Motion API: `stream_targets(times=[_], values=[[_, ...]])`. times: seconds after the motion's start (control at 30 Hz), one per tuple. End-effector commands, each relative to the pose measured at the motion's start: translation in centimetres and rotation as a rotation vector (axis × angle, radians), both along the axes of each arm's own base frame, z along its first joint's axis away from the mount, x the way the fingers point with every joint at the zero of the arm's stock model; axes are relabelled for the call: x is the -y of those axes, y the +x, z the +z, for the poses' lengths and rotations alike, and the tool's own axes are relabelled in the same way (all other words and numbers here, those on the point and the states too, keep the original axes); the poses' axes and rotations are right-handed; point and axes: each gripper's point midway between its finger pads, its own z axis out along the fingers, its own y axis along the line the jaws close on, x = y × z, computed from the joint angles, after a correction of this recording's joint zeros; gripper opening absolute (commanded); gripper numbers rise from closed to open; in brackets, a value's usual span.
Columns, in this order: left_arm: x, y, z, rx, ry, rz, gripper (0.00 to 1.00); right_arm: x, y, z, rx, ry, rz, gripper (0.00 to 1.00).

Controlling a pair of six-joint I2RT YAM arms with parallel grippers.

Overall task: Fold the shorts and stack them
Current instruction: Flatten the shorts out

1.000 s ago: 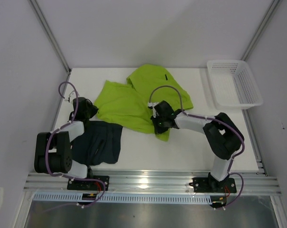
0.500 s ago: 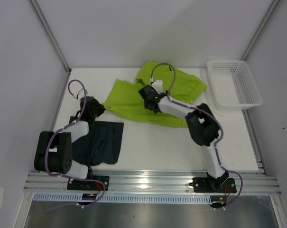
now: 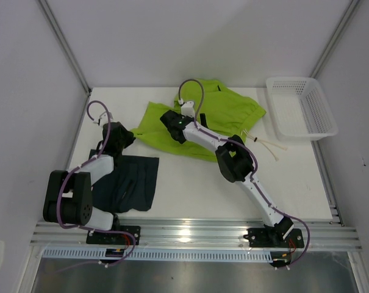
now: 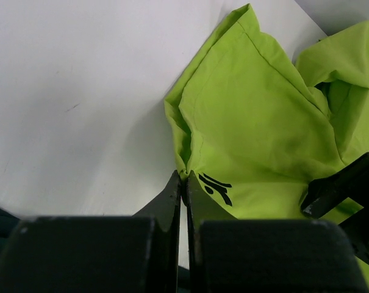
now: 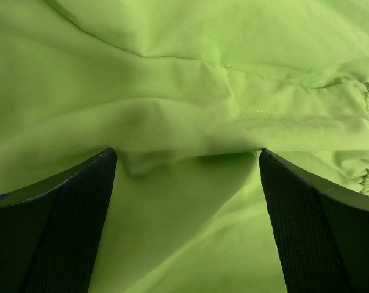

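Observation:
The lime green shorts lie spread across the back middle of the table. My left gripper is shut on their left corner, beside a small black logo. My right gripper hovers over the left part of the green shorts, jaws open wide. In the right wrist view only green fabric shows between its fingers, and nothing is gripped. The dark navy shorts lie flat at the front left, beside the left arm.
A white mesh basket stands at the back right corner. Two pale drawstring cords trail on the table right of the green shorts. The right arm stretches diagonally across the table's middle. Side walls close in left and right.
The right gripper opened and let go of the green shorts, then swung back and left across them. The green shorts shifted right and flattened. The left gripper drew its corner slightly back.

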Motion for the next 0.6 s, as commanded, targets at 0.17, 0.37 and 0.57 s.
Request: stream_targets(times=[0.17, 0.37, 0.57], values=[[-0.5, 1.3, 4.1, 0.104, 0.026, 0.014, 0.00, 3.3, -1.5, -3.8, -0.178, -0.101, -0.001, 0.99], [-0.4, 1.3, 4.2, 0.105, 0.027, 0.008, 0.00, 3.7, -1.4, -2.4, -0.147, -0.026, 0.011, 0.99], [-0.4, 1.2, 4.4, 0.107, 0.033, 0.007, 0.00, 3.4, -0.9, -1.7, -0.141, -0.028, 0.007, 0.99]])
